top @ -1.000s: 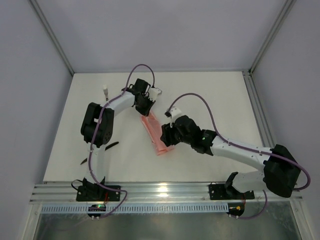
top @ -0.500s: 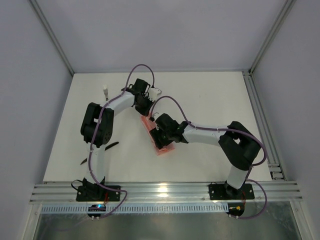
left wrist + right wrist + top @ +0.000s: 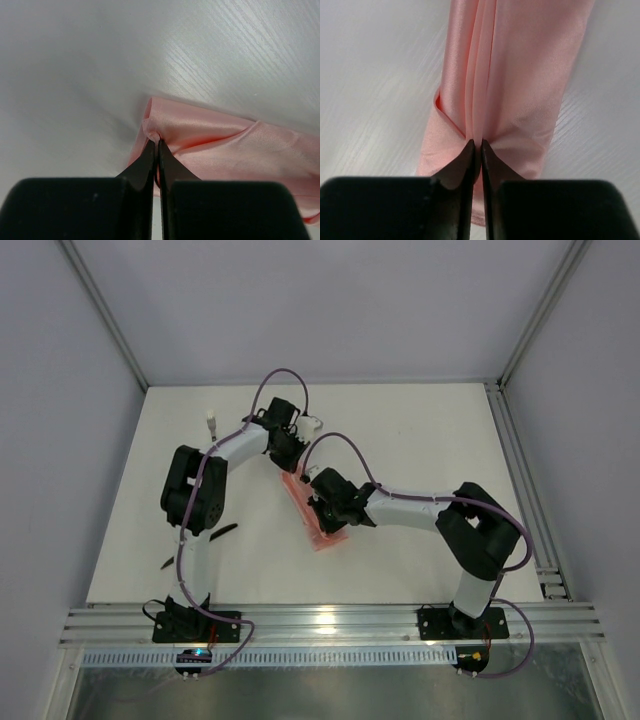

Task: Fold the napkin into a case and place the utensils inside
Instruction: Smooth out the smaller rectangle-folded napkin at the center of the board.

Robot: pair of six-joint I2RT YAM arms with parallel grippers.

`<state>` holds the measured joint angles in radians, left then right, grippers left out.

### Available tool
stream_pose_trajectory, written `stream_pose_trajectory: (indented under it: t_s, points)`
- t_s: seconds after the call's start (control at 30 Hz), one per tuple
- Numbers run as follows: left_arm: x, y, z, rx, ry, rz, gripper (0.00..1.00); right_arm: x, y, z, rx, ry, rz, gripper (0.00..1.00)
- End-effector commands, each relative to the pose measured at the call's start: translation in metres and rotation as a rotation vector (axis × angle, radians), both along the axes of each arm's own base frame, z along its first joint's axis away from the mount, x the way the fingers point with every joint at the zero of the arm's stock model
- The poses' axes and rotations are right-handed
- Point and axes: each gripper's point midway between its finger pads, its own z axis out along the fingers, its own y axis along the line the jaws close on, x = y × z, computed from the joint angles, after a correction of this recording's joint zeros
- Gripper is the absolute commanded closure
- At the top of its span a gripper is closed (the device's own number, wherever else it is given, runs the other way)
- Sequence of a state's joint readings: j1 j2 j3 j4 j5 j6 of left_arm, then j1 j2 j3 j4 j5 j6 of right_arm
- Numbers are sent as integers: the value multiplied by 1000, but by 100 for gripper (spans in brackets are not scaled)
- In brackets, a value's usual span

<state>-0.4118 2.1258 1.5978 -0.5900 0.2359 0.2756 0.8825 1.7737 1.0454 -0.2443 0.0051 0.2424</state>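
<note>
The salmon-pink napkin [image 3: 304, 496] lies folded into a narrow strip, running from the table's middle toward the near edge. My left gripper [image 3: 291, 470] is shut on its far end, pinching a small bunch of cloth [image 3: 152, 131] between the fingertips. My right gripper [image 3: 321, 517] is shut on a lengthwise fold near the strip's near end [image 3: 475, 142], with the strip [image 3: 520, 75] stretching away from it. One slim black utensil lies on the table to the left, its middle hidden under the left arm.
A small white object [image 3: 211, 421] stands at the far left of the white table [image 3: 420, 430]. Metal frame rails [image 3: 330, 620] run along the near edge and the right side. Grey walls enclose the table.
The right arm has swung in from the right and folded its elbow. Its gripper came down over the strip's near end and shut on the fold. The left gripper has stayed shut on the far end.
</note>
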Motion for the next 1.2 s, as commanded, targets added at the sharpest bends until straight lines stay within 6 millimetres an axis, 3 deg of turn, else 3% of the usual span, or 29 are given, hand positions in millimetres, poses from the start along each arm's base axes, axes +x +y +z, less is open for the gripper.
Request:
stream_pose_trajectory:
  t_s: [0.0,0.13,0.17,0.23,0.27,0.4,0.53,0.63,0.67,0.77,0.83,0.93,1.0,1.1,1.17]
  points:
    - [-13,13,3,31,33,-10,100,6,5,11,15,-14,-16,93]
    - [-12,10,9,14,24,-5,94,9,8,15,19,-20,-15,96]
    - [-11,9,11,6,21,-5,83,6,13,15,41,0,6,96]
    - [-11,6,20,-15,13,-1,74,9,11,13,50,7,2,96]
    - [-11,5,23,-23,7,-2,64,10,11,12,55,11,0,96]
    - [-12,0,51,-114,-15,-2,45,11,11,11,84,20,18,96]
    - [-17,-6,90,-282,-35,1,41,12,15,11,103,31,55,96]
    - [-39,-5,123,-371,-90,-33,41,12,15,10,124,43,70,96]
    - [-55,-4,134,-398,-114,-72,41,12,15,9,131,48,72,96]
    - [-85,3,142,-413,-132,-109,41,13,14,8,159,68,78,96]
    - [-100,5,134,-394,-112,-140,48,13,13,7,171,81,84,96]
    - [-137,-6,99,-297,-30,-276,61,13,17,9,211,103,107,96]
    - [-159,-19,75,-247,20,-373,64,14,18,9,222,109,109,96]
    - [-166,-24,59,-247,37,-418,62,16,16,7,225,113,105,96]
    - [-167,-25,54,-256,31,-443,50,16,19,8,246,124,114,96]
